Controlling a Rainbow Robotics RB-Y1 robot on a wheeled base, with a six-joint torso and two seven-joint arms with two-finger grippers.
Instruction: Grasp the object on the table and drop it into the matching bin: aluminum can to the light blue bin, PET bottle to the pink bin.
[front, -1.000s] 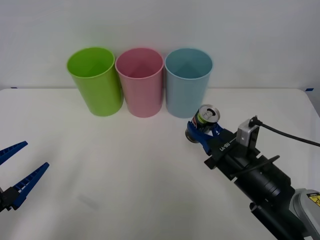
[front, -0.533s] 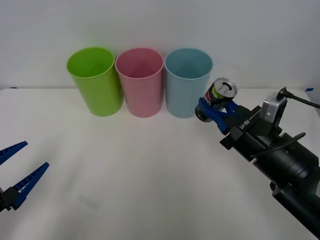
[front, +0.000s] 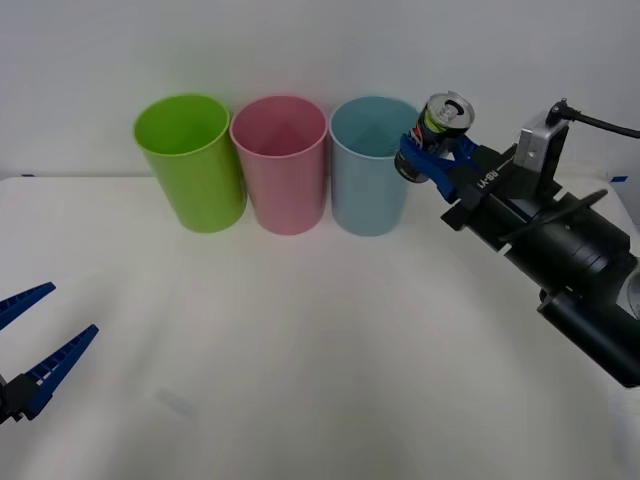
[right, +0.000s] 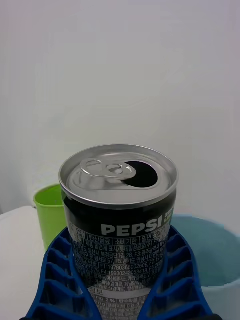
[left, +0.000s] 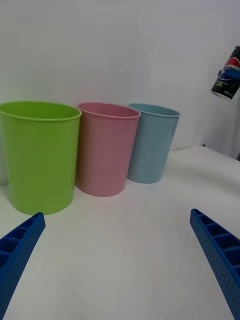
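Carrying the small black aluminium drink can (front: 437, 135), clamped upright in the right gripper (front: 432, 160), beside the tall pale blue plastic bin (front: 374, 165) rim; needing a nudge over its mouth before releasing; left gripper (front: 38, 350) parked, fingers spread.

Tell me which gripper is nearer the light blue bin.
Right. The right gripper, shut on the can, is raised beside the light blue bin at rim height. The left gripper sits open, well above the table's left edge.
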